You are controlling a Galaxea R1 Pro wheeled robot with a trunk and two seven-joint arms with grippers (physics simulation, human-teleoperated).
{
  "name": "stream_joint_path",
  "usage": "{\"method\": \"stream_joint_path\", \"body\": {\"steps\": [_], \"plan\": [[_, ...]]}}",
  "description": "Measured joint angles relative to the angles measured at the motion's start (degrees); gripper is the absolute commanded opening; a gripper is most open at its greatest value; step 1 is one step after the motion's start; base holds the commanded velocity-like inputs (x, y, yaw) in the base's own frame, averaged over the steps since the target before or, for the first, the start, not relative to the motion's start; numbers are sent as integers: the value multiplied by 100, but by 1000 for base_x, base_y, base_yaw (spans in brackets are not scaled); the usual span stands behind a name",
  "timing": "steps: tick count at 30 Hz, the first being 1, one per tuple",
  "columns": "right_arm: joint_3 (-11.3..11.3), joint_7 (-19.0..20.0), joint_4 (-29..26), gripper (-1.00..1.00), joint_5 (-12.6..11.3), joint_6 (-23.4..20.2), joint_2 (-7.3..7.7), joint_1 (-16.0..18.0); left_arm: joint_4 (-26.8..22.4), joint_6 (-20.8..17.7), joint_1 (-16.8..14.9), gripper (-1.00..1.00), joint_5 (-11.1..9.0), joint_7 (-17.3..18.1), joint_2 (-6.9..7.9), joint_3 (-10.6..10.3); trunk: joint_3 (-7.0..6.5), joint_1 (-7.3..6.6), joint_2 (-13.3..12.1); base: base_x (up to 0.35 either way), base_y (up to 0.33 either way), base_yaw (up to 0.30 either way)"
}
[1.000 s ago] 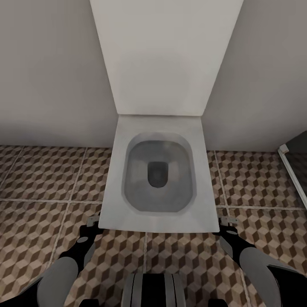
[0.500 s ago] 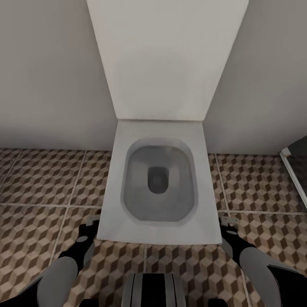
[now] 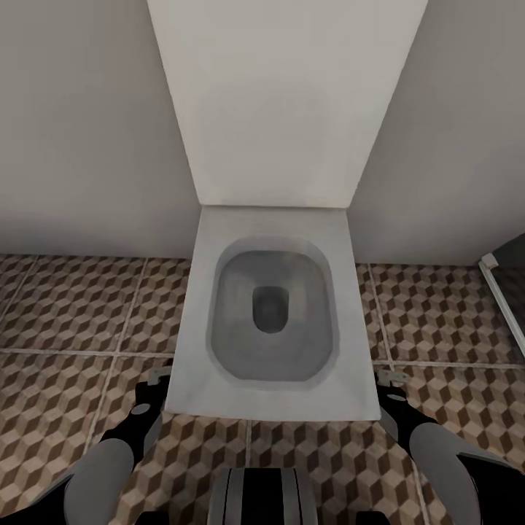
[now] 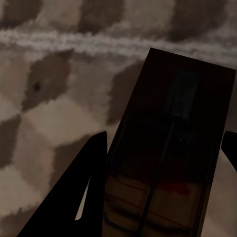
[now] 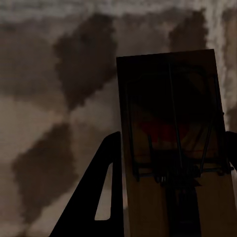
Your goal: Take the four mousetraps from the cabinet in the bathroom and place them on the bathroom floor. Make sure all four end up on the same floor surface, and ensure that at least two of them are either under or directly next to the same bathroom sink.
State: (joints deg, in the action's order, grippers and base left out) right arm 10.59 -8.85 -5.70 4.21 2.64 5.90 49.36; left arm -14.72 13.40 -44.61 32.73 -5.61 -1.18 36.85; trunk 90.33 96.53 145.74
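In the left wrist view a flat brown mousetrap (image 4: 168, 148) with a wire bar sits between the dark fingers (image 4: 91, 163) of my left gripper (image 4: 163, 145), which is shut on it. A second mousetrap (image 5: 173, 148) is held the same way in my right gripper (image 5: 170, 143). Both hang just above the cube-patterned bathroom floor (image 3: 65, 306). In the head view the left gripper (image 3: 154, 383) and right gripper (image 3: 390, 383) flank the toilet's front corners. The cabinet and the sink are out of view.
A white toilet (image 3: 270, 397) with its lid (image 3: 284, 102) raised stands straight ahead against a pale wall. A dark panel with a white frame (image 3: 503, 292) stands at the right edge. Tiled floor lies on both sides of the toilet.
The head view has crept slightly closer to the toilet, which now looks a little larger and lower. Both arms keep their places in the view, still holding the traps.
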Motion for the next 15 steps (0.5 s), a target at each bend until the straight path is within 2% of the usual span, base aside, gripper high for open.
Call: {"method": "stream_joint_path", "body": {"steps": [5, 15], "plan": [[0, 0, 0, -100, 0, 0, 0, 0, 0, -1, 0, -100, -5, -7, -1, 0, 0, -1, 0, 33, -16, 0], [0, 0, -1, -100, 0, 0, 0, 0, -7, 14, 0, -100, -9, -8, 3, 1, 0, 0, 0, 75, -80, 0]]}}
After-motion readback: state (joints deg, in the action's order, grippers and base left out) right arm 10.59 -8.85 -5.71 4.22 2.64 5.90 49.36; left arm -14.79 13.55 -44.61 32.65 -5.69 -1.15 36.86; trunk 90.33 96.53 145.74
